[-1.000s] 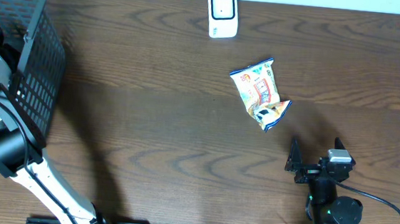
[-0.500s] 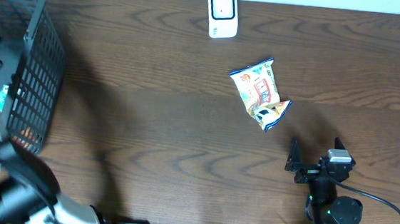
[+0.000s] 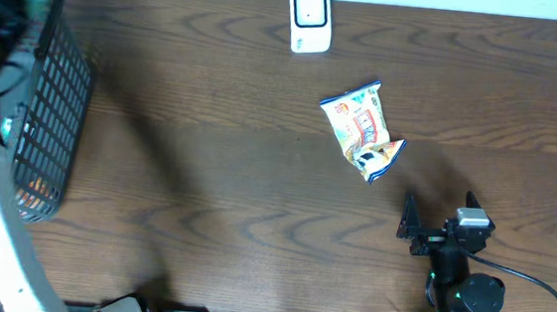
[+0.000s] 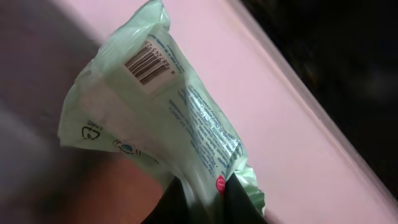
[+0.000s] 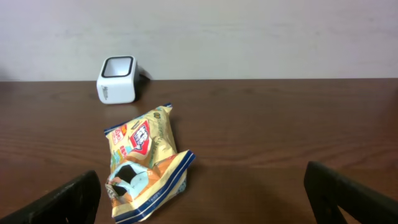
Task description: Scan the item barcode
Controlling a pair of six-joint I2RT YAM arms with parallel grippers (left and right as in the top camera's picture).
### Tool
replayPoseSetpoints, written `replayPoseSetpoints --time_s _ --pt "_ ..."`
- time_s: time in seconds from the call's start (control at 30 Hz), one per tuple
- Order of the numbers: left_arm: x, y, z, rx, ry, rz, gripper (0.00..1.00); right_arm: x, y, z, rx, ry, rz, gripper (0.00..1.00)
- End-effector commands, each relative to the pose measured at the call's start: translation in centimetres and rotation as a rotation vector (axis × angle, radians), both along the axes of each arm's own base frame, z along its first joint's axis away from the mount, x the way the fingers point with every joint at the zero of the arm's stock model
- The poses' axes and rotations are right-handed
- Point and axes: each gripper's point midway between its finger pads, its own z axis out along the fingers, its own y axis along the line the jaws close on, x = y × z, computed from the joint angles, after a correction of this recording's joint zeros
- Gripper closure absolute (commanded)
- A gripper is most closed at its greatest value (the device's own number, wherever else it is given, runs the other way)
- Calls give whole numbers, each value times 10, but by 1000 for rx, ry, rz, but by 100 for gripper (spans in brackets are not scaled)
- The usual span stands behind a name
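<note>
Pinching the pale green packet [image 4: 155, 118] by its bottom seam, my left hand [image 4: 208, 193] is clamped on it, mid-frame; it looks light, soft, crinkly, slippery, barcode [image 4: 147, 64] at upper left. My right hand [image 5: 202, 193] gapes empty.

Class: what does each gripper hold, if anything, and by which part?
The left gripper holds a pale green packet by one end, its barcode at the far end. The right gripper is open and holds nothing.
</note>
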Motion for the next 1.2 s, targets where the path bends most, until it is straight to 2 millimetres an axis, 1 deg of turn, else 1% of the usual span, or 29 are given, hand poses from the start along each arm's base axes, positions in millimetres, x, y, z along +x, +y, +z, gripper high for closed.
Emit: replayPoseSetpoints --time_s 0.0,0.1,0.23,0.3,0.47,0.67,0.77,0.83,0.9,0.97,1.17 --pt "-10 -83 12 122 -63 -343 93 0 -2 -1 -12 0 -6 1" --pt "-21 -138 -13 201 -1 -535 93 0 -2 -1 -12 -1 -7 1" --pt "-35 -203 -55 281 98 -766 93 0 -2 -1 -12 -1 -6 1" --pt "-36 -225 -78 305 165 -815 93 0 -2 -1 -12 -1 -6 1" --pt "-35 -270 -139 384 338 -897 93 0 -2 -1 -12 0 -6 1" --pt "-43 -318 -199 397 484 -1030 93 0 -2 -1 -12 0 -6 1" --pt "-48 -332 -228 408 562 -1070 93 0 -2 -1 -12 -1 -6 1" --pt "-49 -329 -245 443 621 -1055 93 0 -2 -1 -12 -1 -6 1" --pt "-50 -323 -257 464 675 -1035 93 0 -2 -1 -12 -1 -6 1" --pt "-53 -320 -264 458 717 -1020 93 0 -2 -1 -12 0 -7 1" --pt "-64 -315 -275 435 798 -1005 92 0 -2 -1 -12 -1 -7 1"
